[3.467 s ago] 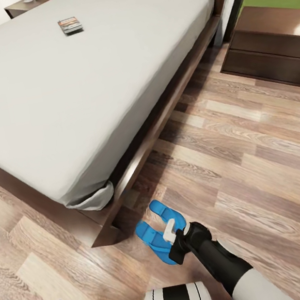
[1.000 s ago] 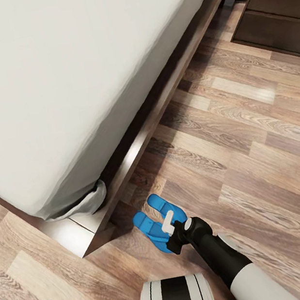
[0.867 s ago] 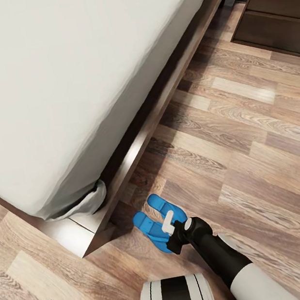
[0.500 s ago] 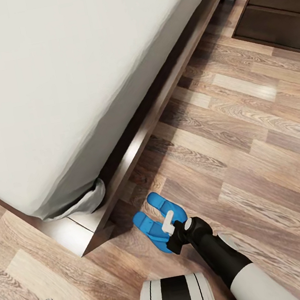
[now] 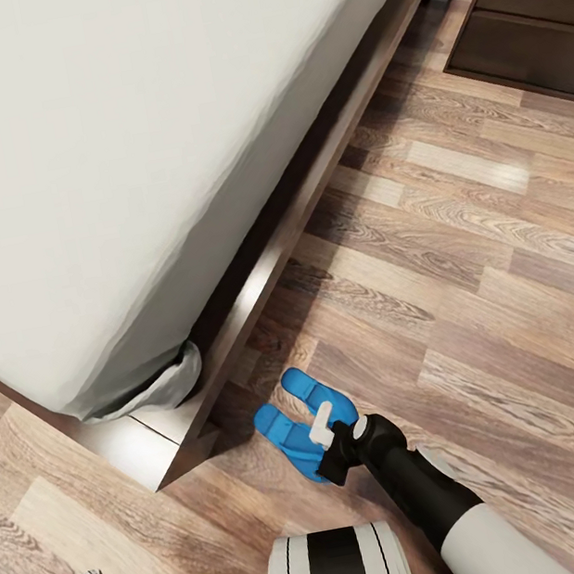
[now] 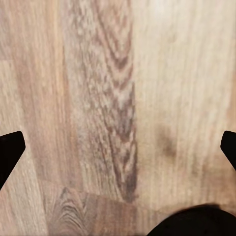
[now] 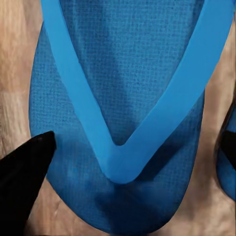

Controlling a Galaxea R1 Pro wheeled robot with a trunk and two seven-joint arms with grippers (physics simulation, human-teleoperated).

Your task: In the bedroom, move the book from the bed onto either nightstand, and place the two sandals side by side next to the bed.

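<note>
Wooden floor (image 5: 479,309) beside the bed (image 5: 257,278) holds two sandals (image 5: 297,426) side by side, light and bendy by their look, best pinched at the strap, where the right gripper (image 5: 323,426) hovers with its fingers spread and empty.

Head camera looks steeply down from above over bed (image 5: 69,175) corner and plank floor (image 5: 476,291). Left wrist camera faces the floor close up. Right wrist camera sits very near one blue sandal (image 7: 123,113), a spot the head view shares.

Bed (image 5: 115,167) headboard beyond the frame edge
</note>
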